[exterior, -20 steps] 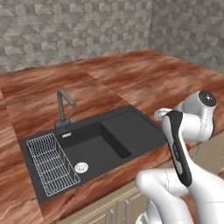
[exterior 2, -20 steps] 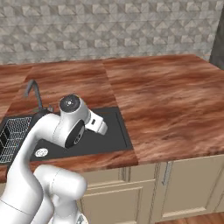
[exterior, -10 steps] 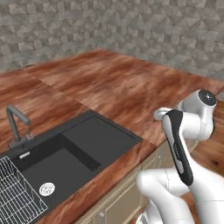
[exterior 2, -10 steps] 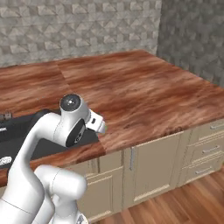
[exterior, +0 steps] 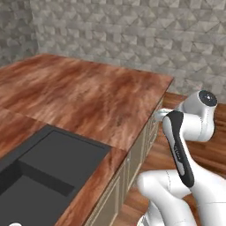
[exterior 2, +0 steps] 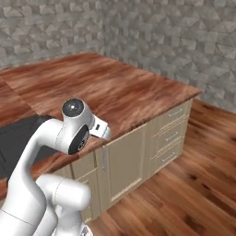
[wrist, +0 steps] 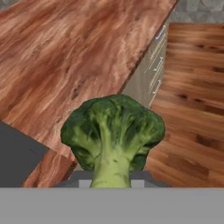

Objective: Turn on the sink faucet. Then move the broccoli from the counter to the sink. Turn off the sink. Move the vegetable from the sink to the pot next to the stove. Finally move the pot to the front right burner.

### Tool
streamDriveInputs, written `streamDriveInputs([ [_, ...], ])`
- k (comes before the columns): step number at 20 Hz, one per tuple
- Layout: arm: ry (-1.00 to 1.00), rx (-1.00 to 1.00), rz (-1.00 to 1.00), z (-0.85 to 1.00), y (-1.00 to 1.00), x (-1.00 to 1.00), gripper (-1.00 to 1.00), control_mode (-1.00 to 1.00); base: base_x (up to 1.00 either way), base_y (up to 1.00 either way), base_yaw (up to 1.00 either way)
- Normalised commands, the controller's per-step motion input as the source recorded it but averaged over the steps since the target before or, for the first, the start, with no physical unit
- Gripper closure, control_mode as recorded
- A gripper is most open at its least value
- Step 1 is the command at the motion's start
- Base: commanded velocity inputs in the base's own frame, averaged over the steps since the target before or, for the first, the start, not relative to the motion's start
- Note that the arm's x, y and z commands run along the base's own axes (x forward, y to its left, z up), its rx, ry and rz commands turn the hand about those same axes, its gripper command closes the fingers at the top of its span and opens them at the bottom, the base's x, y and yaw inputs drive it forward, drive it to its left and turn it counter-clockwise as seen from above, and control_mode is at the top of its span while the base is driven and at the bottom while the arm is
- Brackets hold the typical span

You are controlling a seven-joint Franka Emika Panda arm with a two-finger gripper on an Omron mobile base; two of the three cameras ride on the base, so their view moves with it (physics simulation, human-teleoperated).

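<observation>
Pincer [wrist: 112, 181] over glossy wood counter [wrist: 65, 57]

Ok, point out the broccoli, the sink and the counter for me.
broccoli [wrist: 113, 127]: hand view, on the green head just above the pale stem.
sink [exterior: 53, 163]: left base view, on the flat black draining side.
counter [exterior 2: 115, 87]: right base view, on the bare reddish-brown top.

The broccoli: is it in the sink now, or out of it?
Out of the sink. In the hand view the broccoli rises by its stem from the tool, which is shut on it, above the counter edge.
</observation>
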Motion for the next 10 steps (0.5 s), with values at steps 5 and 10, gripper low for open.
streamDriveInputs([
  [5, 0.00, 0.00, 0.00, 0.00, 0.00, 0.00, 1.00, 1.00, 0.00, -0.40, -0.53],
  [10, 0.00, 0.00, 0.00, 0.00, 0.00, 0.00, 1.00, 1.00, 0.00, -0.39, -0.52],
])
